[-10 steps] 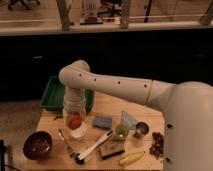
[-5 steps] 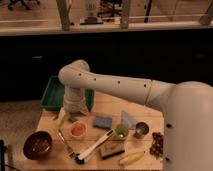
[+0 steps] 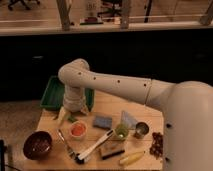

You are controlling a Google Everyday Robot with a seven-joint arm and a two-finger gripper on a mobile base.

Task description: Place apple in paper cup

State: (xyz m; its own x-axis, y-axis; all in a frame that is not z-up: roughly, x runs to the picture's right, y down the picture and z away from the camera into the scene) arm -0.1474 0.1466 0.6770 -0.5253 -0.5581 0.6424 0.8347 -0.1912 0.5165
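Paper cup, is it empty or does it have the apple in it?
It holds the apple: orange-red fruit fills the mouth of the paper cup. The gripper hangs just above it, by the green tray.

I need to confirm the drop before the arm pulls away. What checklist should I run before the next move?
1. Small orange-red apple inside the short white paper cup: ok.
2. Paper cup upright on the wooden table: ok.
3. Tool above the cup's far side, apart from it: ok.
4. Dark red bowl left of the cup, not touching it: ok.
5. Green tray behind the tool, out of its retreat path: cannot tell.
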